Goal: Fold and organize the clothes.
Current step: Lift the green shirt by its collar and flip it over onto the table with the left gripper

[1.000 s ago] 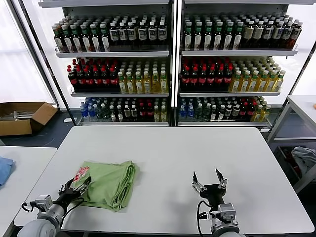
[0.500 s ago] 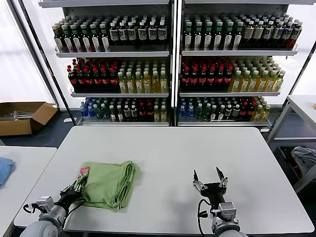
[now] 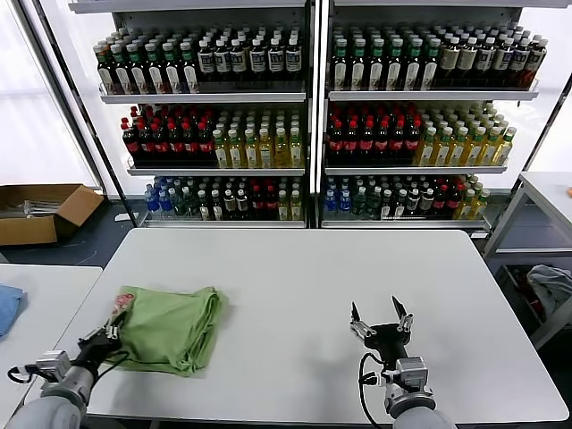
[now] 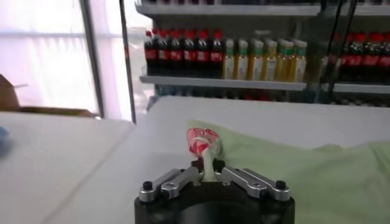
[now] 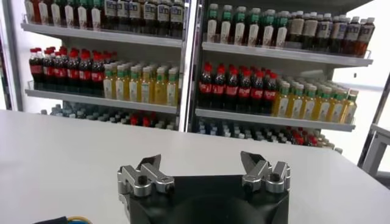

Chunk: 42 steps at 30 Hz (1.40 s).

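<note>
The folded light green polo shirt [image 3: 168,327] lies on the white table [image 3: 304,277] near its front left corner, its red-and-white print [image 3: 122,301] at the left edge. My left gripper [image 3: 105,336] is shut on that printed edge. In the left wrist view the fabric [image 4: 292,176] stretches away from the left gripper [image 4: 206,169], with the print [image 4: 202,139] bunched just past the jaws. My right gripper [image 3: 381,323] is open and empty above the table's front right; it also shows in the right wrist view [image 5: 204,167].
Shelves of bottles [image 3: 304,116] stand behind the table. A second white table [image 3: 36,313] stands at the left with a blue cloth [image 3: 7,306] on it. A cardboard box [image 3: 40,210] sits on the floor at far left.
My left gripper has pulled to the left and a little up, dragging the folded shirt leftward across the table. The right gripper has barely moved.
</note>
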Tool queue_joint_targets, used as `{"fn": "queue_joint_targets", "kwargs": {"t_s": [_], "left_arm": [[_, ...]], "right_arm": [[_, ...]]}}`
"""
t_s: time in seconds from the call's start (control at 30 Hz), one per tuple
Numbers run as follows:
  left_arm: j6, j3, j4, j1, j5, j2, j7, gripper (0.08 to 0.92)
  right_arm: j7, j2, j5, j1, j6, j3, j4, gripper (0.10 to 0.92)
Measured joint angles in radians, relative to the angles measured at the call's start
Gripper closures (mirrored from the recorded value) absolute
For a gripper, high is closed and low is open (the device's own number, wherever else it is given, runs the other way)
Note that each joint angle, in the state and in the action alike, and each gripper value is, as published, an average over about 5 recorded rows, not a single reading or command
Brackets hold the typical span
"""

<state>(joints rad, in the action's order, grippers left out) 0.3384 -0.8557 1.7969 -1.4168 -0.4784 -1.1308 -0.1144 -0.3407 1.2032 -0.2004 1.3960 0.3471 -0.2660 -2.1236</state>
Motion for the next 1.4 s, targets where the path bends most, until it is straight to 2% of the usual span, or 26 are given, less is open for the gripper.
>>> {"fn": "queue_joint_targets", "kwargs": {"t_s": [0.43, 0.6, 0.77, 0.97, 1.2, 1.4], "left_arm": [[-0.032, -0.160, -0.043, -0.019, 0.039, 0.212, -0.018, 0.877], [-0.035, -0.168, -0.053, -0.013, 0.048, 0.248, -0.018, 0.877], [-0.021, -0.162, -0.036, -0.007, 0.043, 0.254, -0.005, 0.877], [0.020, -0.118, 0.069, -0.001, 0.047, 0.194, 0.027, 0.877], [0.050, 0.046, 0.211, 0.006, 0.116, 0.041, 0.053, 0.877], [0.067, 0.232, 0.252, 0.042, 0.199, -0.087, 0.067, 0.877]], "right_arm": [[-0.001, 0.014, -0.009, -0.016, 0.015, -0.003, 0.006, 0.203], [-0.004, 0.018, -0.009, -0.010, 0.023, -0.012, 0.001, 0.203], [-0.006, 0.023, -0.008, 0.001, 0.028, -0.026, -0.004, 0.203], [-0.005, 0.036, 0.006, 0.022, 0.024, -0.031, -0.003, 0.203], [-0.007, 0.051, 0.035, 0.054, 0.027, -0.041, -0.002, 0.203], [-0.004, 0.067, 0.067, 0.084, 0.027, -0.050, -0.003, 0.203]]}}
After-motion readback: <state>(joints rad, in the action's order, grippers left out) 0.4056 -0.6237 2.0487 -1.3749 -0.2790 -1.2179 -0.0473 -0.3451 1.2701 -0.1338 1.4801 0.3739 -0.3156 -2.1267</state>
